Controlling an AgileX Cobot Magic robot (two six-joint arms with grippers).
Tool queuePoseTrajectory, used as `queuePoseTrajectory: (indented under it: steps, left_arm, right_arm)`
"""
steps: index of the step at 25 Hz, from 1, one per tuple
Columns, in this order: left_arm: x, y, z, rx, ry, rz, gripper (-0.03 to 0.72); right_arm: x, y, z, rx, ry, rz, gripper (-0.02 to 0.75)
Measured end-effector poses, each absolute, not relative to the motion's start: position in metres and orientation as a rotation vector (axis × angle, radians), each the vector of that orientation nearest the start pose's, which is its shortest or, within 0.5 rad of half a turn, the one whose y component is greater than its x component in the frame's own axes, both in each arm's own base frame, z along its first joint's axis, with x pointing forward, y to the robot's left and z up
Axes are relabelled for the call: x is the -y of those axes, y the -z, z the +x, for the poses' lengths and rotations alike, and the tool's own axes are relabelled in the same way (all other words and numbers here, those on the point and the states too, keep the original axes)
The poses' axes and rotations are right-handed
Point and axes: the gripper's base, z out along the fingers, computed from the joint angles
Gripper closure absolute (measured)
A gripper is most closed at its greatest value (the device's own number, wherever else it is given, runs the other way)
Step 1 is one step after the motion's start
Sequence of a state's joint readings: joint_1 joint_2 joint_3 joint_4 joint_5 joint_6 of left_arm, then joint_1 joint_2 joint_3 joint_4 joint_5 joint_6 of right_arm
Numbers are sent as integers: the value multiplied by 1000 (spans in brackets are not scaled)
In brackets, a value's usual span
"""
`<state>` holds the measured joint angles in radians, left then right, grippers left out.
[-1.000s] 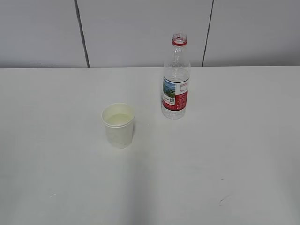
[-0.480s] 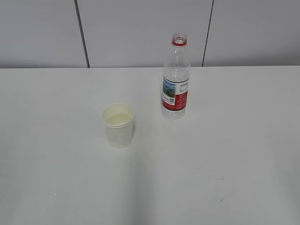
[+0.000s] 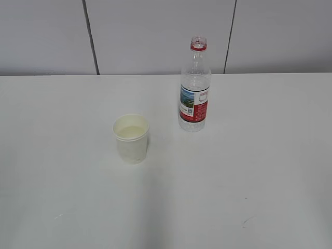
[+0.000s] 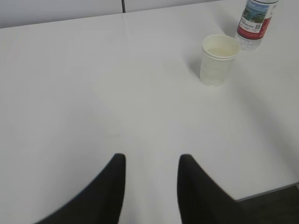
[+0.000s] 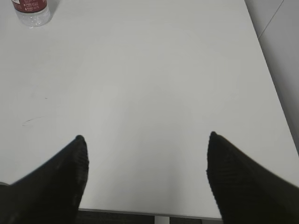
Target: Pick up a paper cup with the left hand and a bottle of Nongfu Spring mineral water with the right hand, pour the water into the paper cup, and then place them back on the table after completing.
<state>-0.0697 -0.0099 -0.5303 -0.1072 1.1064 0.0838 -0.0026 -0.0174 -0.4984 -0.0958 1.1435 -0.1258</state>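
Fingers of the left hand (image 4: 152,161) are matte black, tapering wedges parted by a moderate gap, with nothing between them. Ahead and to their right, well apart, stands the paper cup (image 4: 218,59), a smooth off-white tapered cylinder with a rolled rim, holding pale water (image 4: 221,51). Just beyond it is the bottle (image 4: 256,24), clear ribbed plastic with a red and green label. The right hand (image 5: 145,140) spreads its textured black fingers wide and holds nothing; the bottle sits far ahead to its left. Both things stand upright on the flat white table (image 3: 270,171).
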Motion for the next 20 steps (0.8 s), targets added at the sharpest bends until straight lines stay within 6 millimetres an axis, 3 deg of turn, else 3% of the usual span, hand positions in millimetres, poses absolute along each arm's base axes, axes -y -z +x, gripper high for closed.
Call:
queuePoseTrajectory:
  steps: [20]
  left_arm:
    - [8, -282, -13, -2040, 119, 167, 450]
  right_arm:
    - [8, -270, -11, -2110, 192, -120, 152]
